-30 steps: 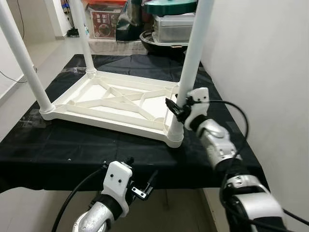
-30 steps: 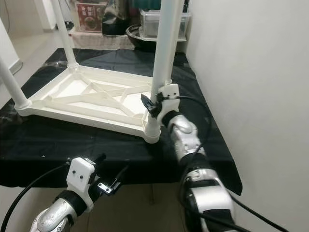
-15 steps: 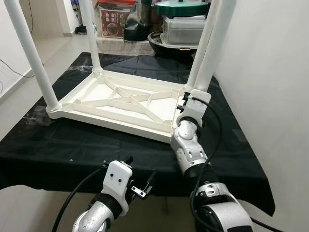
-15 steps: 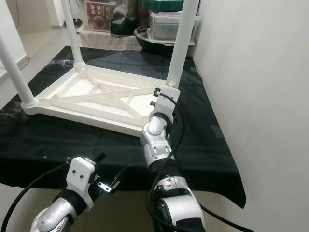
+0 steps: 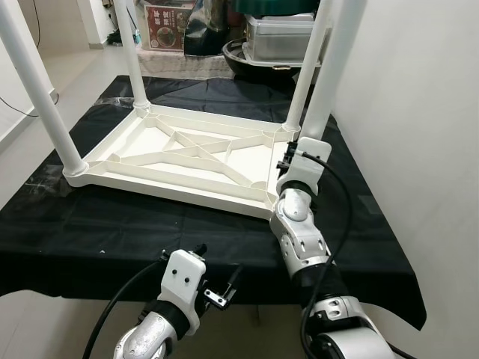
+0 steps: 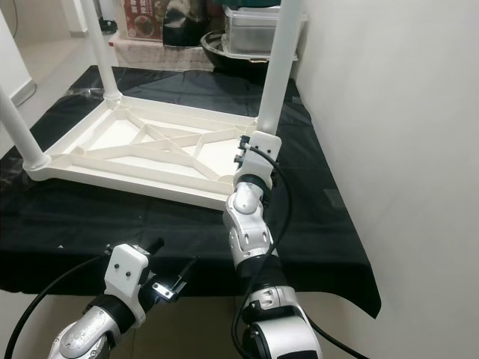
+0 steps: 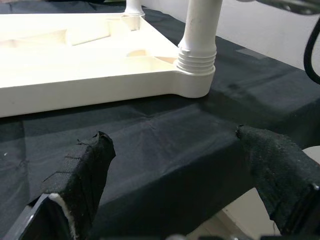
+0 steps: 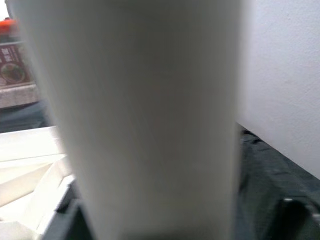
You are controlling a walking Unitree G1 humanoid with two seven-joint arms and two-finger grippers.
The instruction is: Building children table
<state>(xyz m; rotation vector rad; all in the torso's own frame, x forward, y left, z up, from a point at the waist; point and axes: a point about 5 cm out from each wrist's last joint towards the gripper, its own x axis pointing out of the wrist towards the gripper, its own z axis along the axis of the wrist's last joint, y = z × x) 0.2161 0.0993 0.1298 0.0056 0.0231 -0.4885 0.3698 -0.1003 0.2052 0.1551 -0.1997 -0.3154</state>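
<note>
A white plastic children's table [image 5: 150, 179] lies upside down on a black cloth [image 5: 112, 224], with its legs standing up from the corners. My right gripper [image 5: 290, 158] is up against the near right leg [image 5: 333, 67], low down and just above its threaded socket [image 7: 196, 55]. In the right wrist view this leg [image 8: 150, 100] stands close between the fingers [image 8: 67, 212], which sit wide apart on either side of it, open. My left gripper [image 5: 219, 258] hangs open just above the cloth's front edge, holding nothing.
A white wall [image 5: 419, 112] runs close along the right side of the cloth-covered surface. Behind the table stand a clear plastic container [image 5: 281, 37], a dark pan [image 5: 247, 63] and a printed box [image 5: 161, 19]. Tiled floor [image 5: 67, 67] lies to the left.
My right wrist has rolled around the near right leg, from gripping it sideways to standing upright before it. The head camera shifted slightly. The left arm has not moved.
</note>
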